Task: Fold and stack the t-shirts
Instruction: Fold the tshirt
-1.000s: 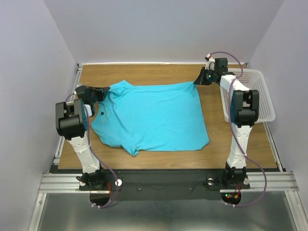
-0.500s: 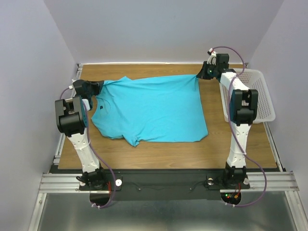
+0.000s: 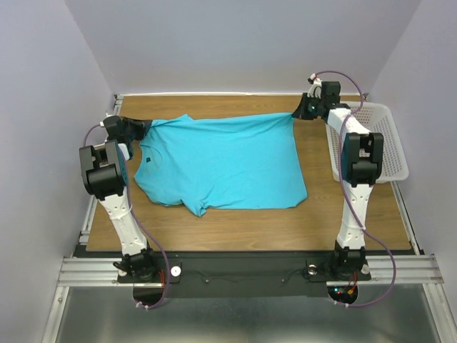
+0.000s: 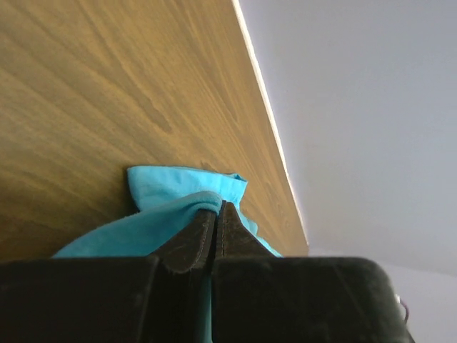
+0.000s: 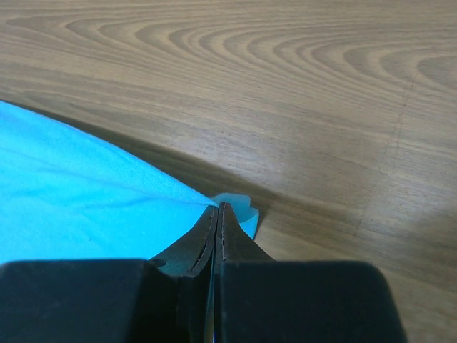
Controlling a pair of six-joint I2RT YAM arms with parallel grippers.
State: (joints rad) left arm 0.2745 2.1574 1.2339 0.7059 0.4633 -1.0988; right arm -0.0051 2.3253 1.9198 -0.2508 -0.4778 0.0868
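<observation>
A turquoise t-shirt [image 3: 225, 164] lies spread on the table [image 3: 357, 214], collar to the left and far edge stretched taut. The left end effector [image 3: 145, 128], reaching far-left, is clamped on the far shoulder. The right end effector [image 3: 296, 112], arm extended, pinches the far hem corner.

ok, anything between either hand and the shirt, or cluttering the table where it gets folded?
Nothing visible. Left hand and right hand are each shut on a far corner of the plain turquoise cloth t-shirt, spread on the brown wooden table. The white plastic mesh basket stands at the right, clear of the cloth.
</observation>
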